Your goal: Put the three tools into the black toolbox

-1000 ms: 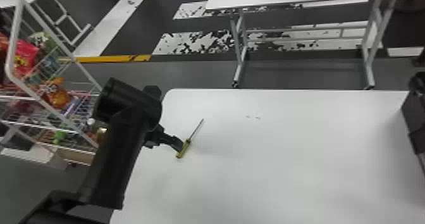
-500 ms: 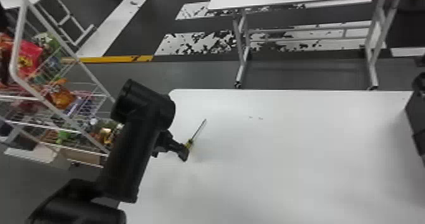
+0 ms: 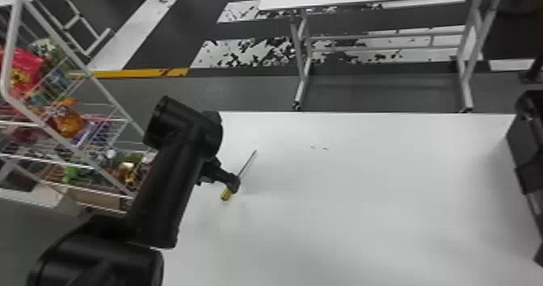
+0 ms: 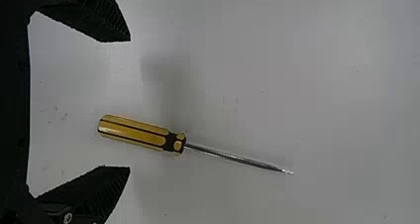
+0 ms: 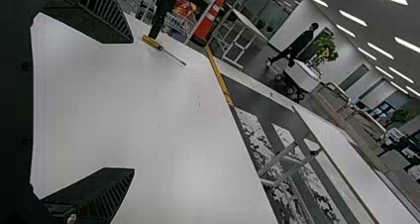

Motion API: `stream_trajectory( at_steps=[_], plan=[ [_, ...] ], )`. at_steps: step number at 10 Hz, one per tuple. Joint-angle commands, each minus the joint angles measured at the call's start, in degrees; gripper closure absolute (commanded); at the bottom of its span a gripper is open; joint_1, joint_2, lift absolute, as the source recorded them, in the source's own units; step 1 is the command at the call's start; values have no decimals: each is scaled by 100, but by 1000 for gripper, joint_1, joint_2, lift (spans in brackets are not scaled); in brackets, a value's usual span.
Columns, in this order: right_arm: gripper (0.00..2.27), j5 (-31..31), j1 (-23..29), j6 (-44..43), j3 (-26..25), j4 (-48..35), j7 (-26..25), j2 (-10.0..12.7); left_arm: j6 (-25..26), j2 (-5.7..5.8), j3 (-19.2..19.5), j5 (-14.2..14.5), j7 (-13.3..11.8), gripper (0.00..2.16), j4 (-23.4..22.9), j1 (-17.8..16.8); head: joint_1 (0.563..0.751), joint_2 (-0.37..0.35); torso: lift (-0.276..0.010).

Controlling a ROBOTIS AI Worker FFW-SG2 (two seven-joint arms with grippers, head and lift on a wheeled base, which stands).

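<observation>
Plainly hovering low over the white table (image 3: 343, 232) with the left gripper (image 3: 233, 184), fingers held wide apart. Seen from the left wrist, looking down on the screwdriver (image 3: 225, 195), laid flat toward the table's far left corner, with its yellow handle reaching back between the two fingertips and its metal shank pointing away. Also keeping the right gripper (image 5: 133, 105) spread, above the same table. Can't identify the black object (image 3: 529, 144) cut off at the head view's right edge. Off to the left, can make out a wire rack (image 3: 11, 43) of packets.
</observation>
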Motion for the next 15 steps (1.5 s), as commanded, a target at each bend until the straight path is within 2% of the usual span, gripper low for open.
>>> stream_trajectory(
  at_steps=[1, 2, 5, 7, 8, 11, 12, 13, 14, 15],
  plan=[
    [76, 32, -18, -1, 29, 0, -7, -1, -384, -48, 2, 63, 94, 76, 253, -67, 695, 292, -51],
    [76, 58, -44, 17, 47, 0, -7, -1, -647, -40, 2, 195, 173, 76, 367, -76, 695, 287, -51],
    [76, 137, -115, 52, 170, -18, -42, -1, -805, -57, 2, 291, 234, 87, 446, -50, 695, 280, -51],
    [76, 234, -124, 52, 267, 0, -60, 8, -788, -75, -6, 291, 217, 248, 420, -58, 695, 282, -51],
    [76, 252, -124, 52, 267, 0, -60, -1, -753, -83, -6, 283, 208, 383, 420, -58, 695, 283, -51],
    [76, 296, -176, 52, 258, 43, -77, -1, -542, -75, 29, 291, 94, 1247, 297, -85, 695, 275, -51],
    [76, 313, -211, 52, 276, 61, -95, -1, -366, -66, 73, 300, -29, 1386, 174, -85, 695, 271, -51],
    [76, 375, -247, 52, 355, 61, -112, -1, -120, -75, 99, 309, -100, 1679, -72, -41, 695, 270, -51],
    [76, 428, -299, 52, 425, 96, -121, -1, 179, -75, 73, 309, -108, 1858, -160, -23, 695, 265, -51],
    [76, 463, -317, 69, 478, 114, -139, -1, 320, -75, 108, 318, -117, 1922, -292, -6, 695, 267, -51]
  ],
)
